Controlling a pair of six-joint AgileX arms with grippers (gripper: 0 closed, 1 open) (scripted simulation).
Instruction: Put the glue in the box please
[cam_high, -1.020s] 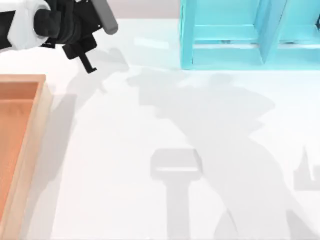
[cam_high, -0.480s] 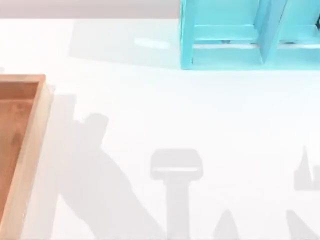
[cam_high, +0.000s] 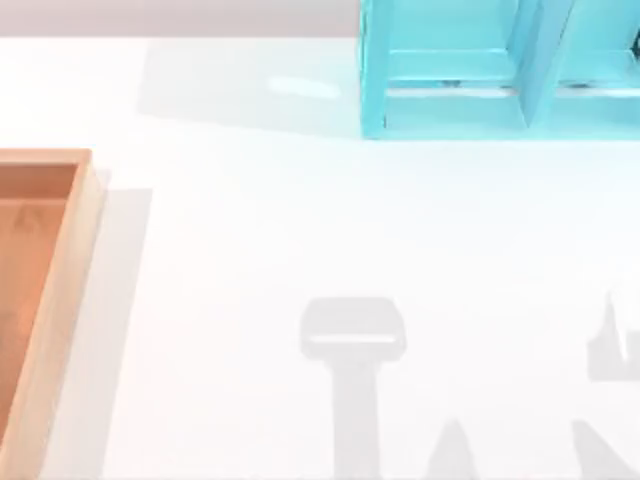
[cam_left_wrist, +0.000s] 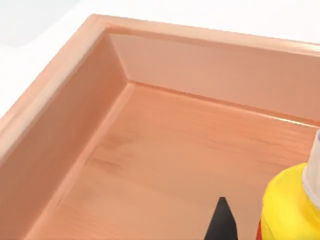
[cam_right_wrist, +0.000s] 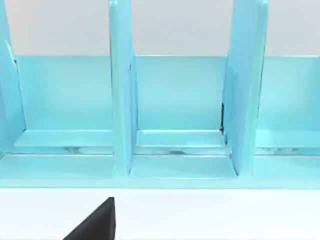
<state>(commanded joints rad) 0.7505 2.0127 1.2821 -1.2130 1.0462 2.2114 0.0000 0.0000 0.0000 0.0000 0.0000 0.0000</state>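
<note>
The box (cam_high: 62, 300), a light wood tray with an orange-brown floor, lies at the table's left edge in the top view. In the left wrist view its corner and rim (cam_left_wrist: 60, 85) are close below the camera. The glue (cam_left_wrist: 287, 205), a yellow bottle with a white nozzle, sits over the box floor at the picture's edge. One black fingertip (cam_left_wrist: 220, 225) of my left gripper shows right beside the glue, and I cannot tell whether they touch. One black fingertip (cam_right_wrist: 95, 225) of my right gripper shows in the right wrist view, facing the shelf.
A light blue shelf unit (cam_high: 500, 70) stands at the back right of the table, with upright dividers (cam_right_wrist: 122, 100). White tabletop (cam_high: 320, 230) stretches between the box and the shelf.
My left arm, at the table's back left a second ago, has left the top view. Its shadow has also gone from the table.
</note>
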